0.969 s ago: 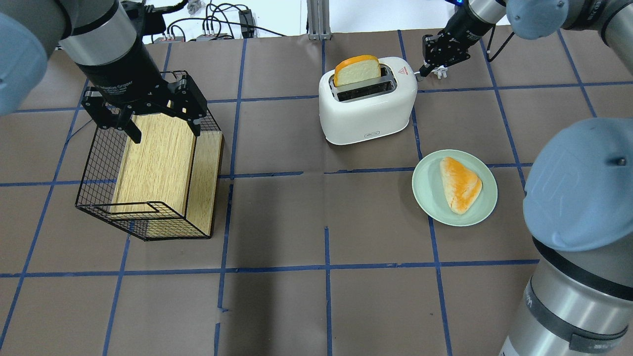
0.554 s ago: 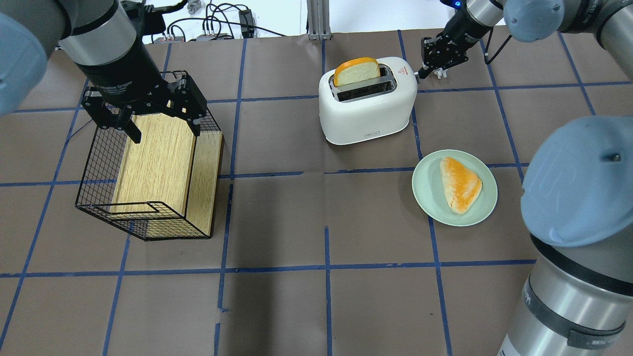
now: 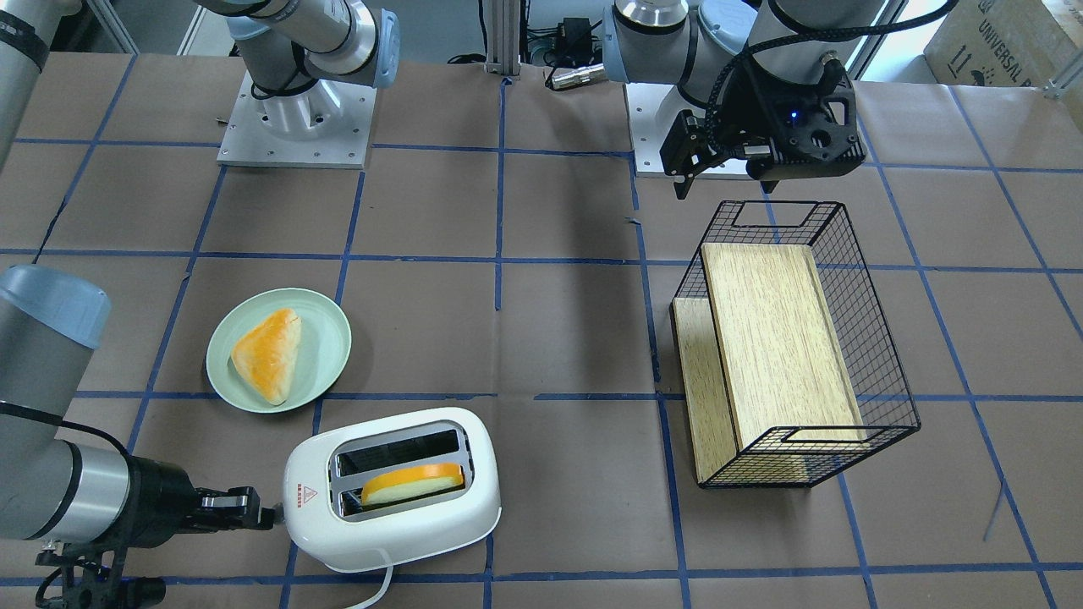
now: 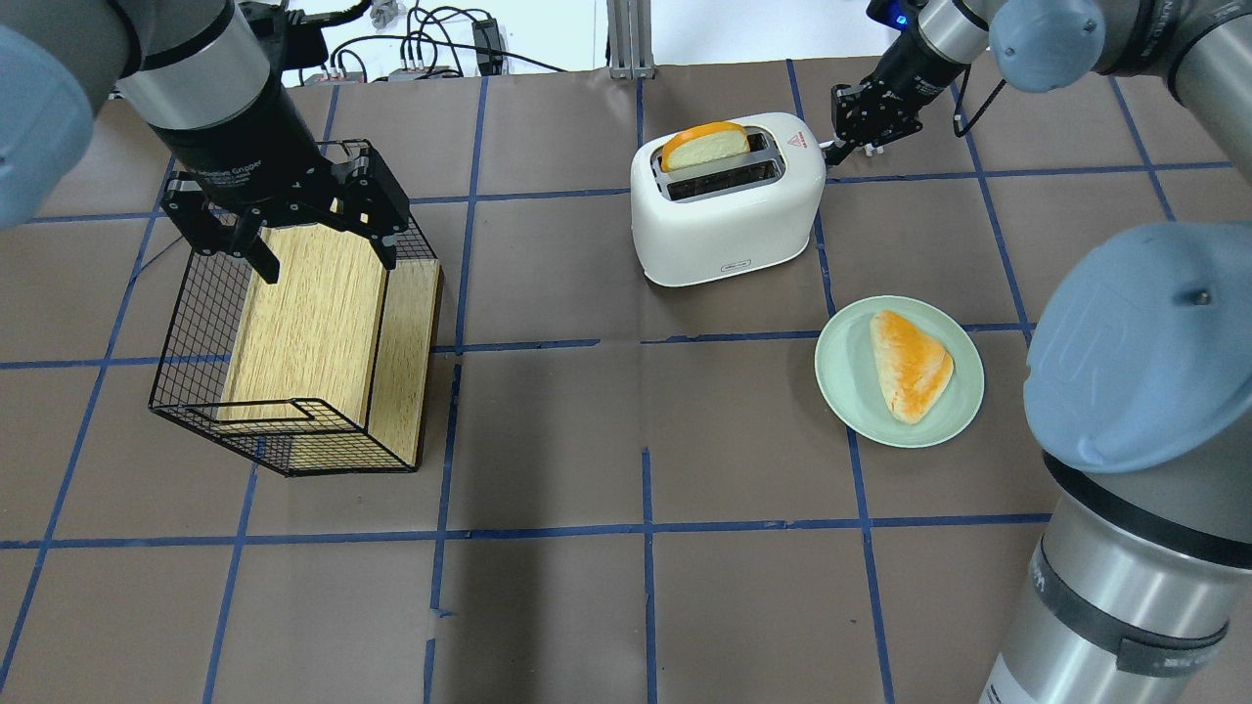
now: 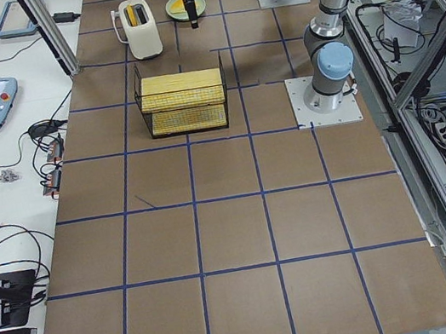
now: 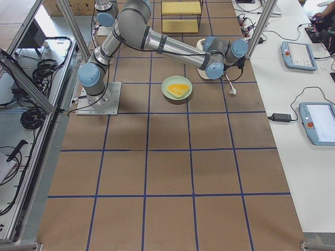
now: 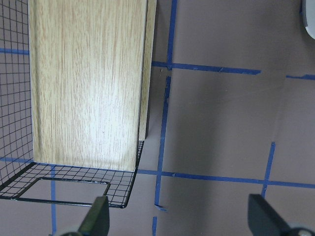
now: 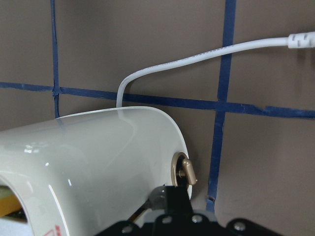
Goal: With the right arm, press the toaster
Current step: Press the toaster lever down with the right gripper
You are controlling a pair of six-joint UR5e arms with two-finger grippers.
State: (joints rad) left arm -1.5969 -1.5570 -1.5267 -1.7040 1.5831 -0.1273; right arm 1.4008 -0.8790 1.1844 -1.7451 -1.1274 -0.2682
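The glossy white toaster (image 4: 729, 200) stands at the far middle of the table, a bread slice (image 4: 704, 145) sitting low in its far slot. It also shows in the front view (image 3: 393, 495) and the right wrist view (image 8: 88, 162). My right gripper (image 4: 843, 137) is shut, its tips against the toaster's right end, on the grey lever (image 8: 157, 194) below a gold knob (image 8: 184, 169). It shows in the front view (image 3: 254, 512) too. My left gripper (image 4: 293, 235) is open and empty above the basket.
A black wire basket (image 4: 293, 342) with a wooden board lies at the left under the left gripper. A pale green plate (image 4: 841, 376) with a pastry sits in front of the toaster to the right. The toaster's white cord (image 8: 206, 54) trails behind it.
The right gripper has pushed down at the toaster's end. The bread slice has sunk lower into the slot. The left arm has not moved.
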